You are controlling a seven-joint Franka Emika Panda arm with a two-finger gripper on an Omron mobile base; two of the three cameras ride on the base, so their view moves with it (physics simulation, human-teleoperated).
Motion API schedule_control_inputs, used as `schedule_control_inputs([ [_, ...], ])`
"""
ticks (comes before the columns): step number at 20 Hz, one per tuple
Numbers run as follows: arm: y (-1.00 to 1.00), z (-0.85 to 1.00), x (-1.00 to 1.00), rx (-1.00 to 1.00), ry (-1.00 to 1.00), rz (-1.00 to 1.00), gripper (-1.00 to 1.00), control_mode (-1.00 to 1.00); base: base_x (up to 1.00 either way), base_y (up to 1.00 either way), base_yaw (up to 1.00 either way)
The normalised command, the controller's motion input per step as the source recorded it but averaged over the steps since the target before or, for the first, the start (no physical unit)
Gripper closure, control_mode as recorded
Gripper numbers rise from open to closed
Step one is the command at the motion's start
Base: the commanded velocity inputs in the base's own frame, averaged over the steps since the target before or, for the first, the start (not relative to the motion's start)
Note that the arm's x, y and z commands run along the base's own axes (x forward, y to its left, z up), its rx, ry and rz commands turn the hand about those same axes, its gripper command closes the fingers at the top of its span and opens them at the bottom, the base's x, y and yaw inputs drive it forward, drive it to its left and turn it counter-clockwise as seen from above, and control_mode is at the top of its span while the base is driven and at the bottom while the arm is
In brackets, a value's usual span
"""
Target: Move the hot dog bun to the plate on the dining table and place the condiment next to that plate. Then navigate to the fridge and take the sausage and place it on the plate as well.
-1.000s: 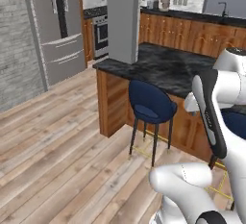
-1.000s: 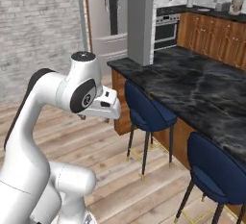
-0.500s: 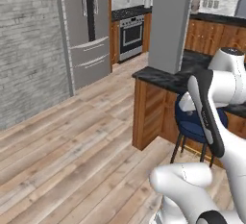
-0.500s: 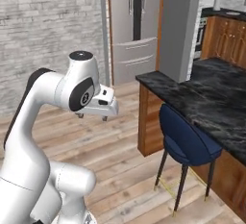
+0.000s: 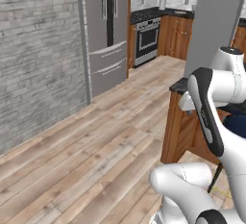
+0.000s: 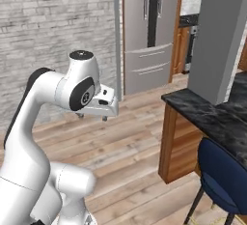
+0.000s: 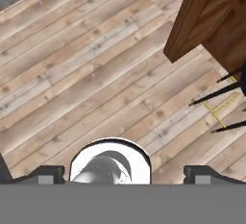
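Note:
The fridge (image 5: 106,31) is a tall grey steel unit with long vertical handles, standing shut against the brick wall across the wooden floor; the right base view has the fridge (image 6: 150,31) at its top centre. One corner of the black marble dining table (image 6: 208,117) juts in from the right, and that table corner (image 5: 178,85) sits partly behind my arm. My gripper (image 6: 91,117) hangs over bare floor, pointing down, open and with nothing between its fingers. The hot dog bun, plate, condiment and sausage are out of view.
A thick grey pillar (image 6: 216,35) rises from the table's end. A blue stool (image 6: 223,176) is tucked under the table, its dark legs (image 7: 217,92) near the wooden base (image 7: 204,18). A stove (image 5: 146,39) stands right of the fridge. Open wooden floor (image 5: 96,141) lies ahead.
The whole picture has shifted as the base moved: the fridge has come closer and more central, while the table and stool slid right. The gripper stays open and holds nothing.

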Motion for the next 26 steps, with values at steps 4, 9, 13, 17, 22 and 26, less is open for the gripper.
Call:
schedule_control_inputs([
  [4,0.00,0.00,0.00,0.00,0.00,0.00,-1.00,1.00,1.00,0.99,0.00],
  [9,0.00,0.00,0.00,0.00,0.00,0.00,-1.00,1.00,1.00,0.86,0.00],
  [13,0.00,0.00,0.00,0.00,0.00,0.00,-1.00,1.00,1.00,0.66,0.00],
  [17,0.00,0.00,0.00,0.00,0.00,0.00,-1.00,1.00,1.00,0.49,0.00],
  [22,0.00,0.00,0.00,0.00,0.00,0.00,-1.00,1.00,1.00,0.08,-0.13],
  [26,0.00,0.00,0.00,0.00,0.00,0.00,-1.00,1.00,1.00,-0.07,-0.20],
])
